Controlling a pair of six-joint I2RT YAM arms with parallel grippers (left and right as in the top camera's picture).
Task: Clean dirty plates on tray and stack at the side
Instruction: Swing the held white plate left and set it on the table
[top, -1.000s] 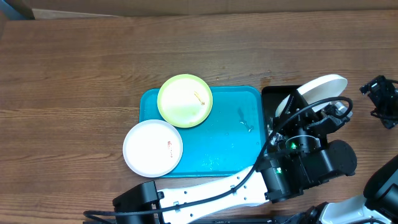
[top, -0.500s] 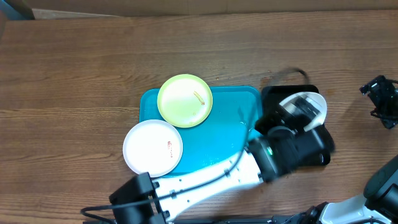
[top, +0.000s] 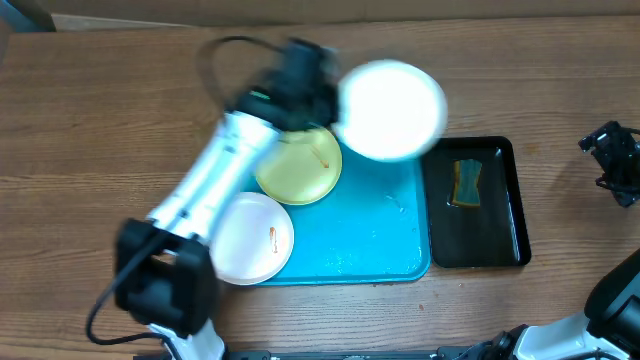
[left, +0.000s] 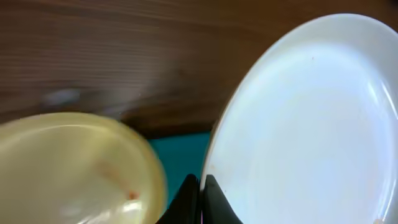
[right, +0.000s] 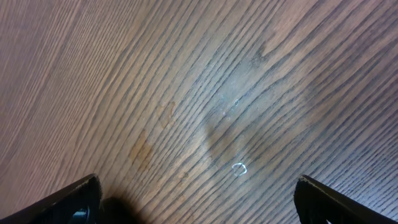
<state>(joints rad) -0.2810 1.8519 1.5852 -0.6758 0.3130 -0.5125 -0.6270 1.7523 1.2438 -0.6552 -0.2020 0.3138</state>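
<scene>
**Left arm holds a white plate by its rim over the far edge of the tray**

From the overhead view, the left gripper (top: 333, 103) holds a white plate (top: 392, 108) that covers the far right corner of the turquoise tray (top: 370, 235); arm and plate are both blurred there. The left wrist view shows the grip more clearly: the jaws are closed narrowly on the plate's rim, one finger (left: 219, 208) on each side of the edge.

The lime-green plate (top: 305, 172) lies on the tray's far left part, partly under the arm, with an orange mark on it. The second white plate (top: 255, 240), with a red smear, rests over the tray's near left corner.

Only the overhead view shows the black tray (top: 478, 245) just beside the turquoise one, with a sponge (top: 466, 183) in it.

The right gripper (top: 610, 160) is well apart at the table's right edge. Its wrist view shows the jaws wide, with only bare wooden table (right: 186, 93) between them.
</scene>
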